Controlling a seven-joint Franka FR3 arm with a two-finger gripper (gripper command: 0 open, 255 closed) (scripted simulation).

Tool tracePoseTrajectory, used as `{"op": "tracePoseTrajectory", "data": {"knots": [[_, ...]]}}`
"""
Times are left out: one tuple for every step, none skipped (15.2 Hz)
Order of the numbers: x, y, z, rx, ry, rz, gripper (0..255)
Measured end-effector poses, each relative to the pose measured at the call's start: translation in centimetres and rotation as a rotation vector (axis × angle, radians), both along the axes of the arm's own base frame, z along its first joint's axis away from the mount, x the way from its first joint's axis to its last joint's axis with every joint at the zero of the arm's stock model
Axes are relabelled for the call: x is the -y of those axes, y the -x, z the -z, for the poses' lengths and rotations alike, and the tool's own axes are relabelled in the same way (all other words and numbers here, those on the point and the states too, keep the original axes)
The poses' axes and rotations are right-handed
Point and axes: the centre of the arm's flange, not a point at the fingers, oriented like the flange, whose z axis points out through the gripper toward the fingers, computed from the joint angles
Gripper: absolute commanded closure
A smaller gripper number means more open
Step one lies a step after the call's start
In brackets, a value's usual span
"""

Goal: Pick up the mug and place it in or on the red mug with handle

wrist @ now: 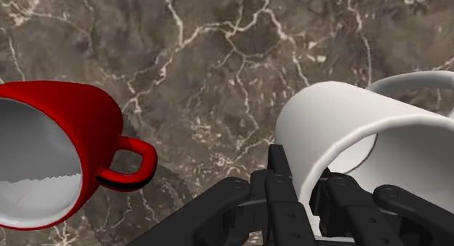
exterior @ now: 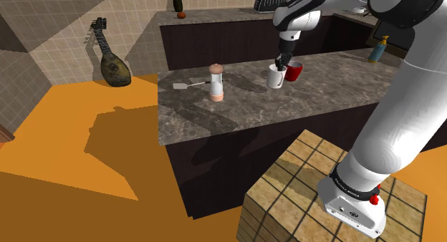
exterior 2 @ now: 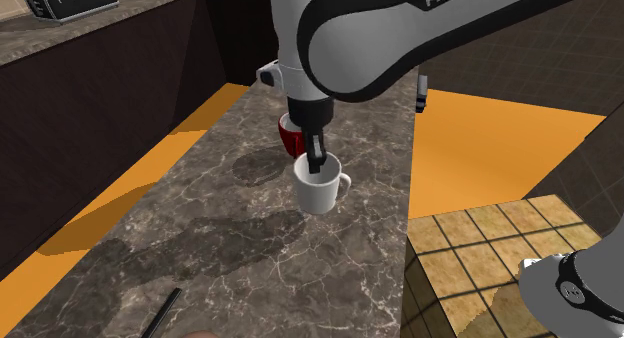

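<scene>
Slippage is the main worry. The white mug (exterior 2: pixel 320 186) is pinched by one side of its rim only, one of the fingers (wrist: pixel 281 172) outside the wall and the other inside. So the gripper (exterior 2: pixel 318 158) clamps a thin, smooth edge with the cup's bulk hanging off to one side. I'd guess it could swing or twist in that pinch once lifted. It sits right under the fingers, on the counter (exterior 2: pixel 230 236) or barely off it; I can't tell which.

The red mug (exterior 2: pixel 290 141) stands upright just beyond the fingers, very near the white one, so a careless sideways move could knock or shove it. Its mouth looks no wider than the white mug, so the cup may perch crooked rather than nest.

The arm (exterior: pixel 401 126) reaches out from the stand (exterior: pixel 286 183), wrist bent so the hand points nearly straight down.
</scene>
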Motion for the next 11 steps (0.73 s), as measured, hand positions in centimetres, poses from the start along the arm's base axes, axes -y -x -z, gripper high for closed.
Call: {"op": "tracePoseTrajectory", "data": {"knots": [[-0.1, 0.1, -0.6, 0.0, 0.0, 0.0, 255], [-0.1, 0.1, -1.2, 0.0, 0.0, 0.0, 255], [-0.1, 0.0, -1.7, 0.0, 0.0, 0.0, 255], [-0.1, 0.1, -2.1, 0.0, 0.0, 0.0, 255], [-0.1, 0.0, -2.7, 0.0, 0.0, 0.0, 255], [-0.1, 0.0, -3.1, 0.0, 0.0, 0.0, 255], [-0.2, 0.0, -3.6, 0.0, 0.0, 0.0, 255], [-0.1, 0.0, -4.4, 0.0, 0.0, 0.0, 255], [-0.1, 0.0, -4.9, 0.0, 0.0, 0.0, 255], [-0.1, 0.0, -5.4, 0.0, 0.0, 0.0, 255], [-0.2, 0.0, -5.9, 0.0, 0.0, 0.0, 255]]}}
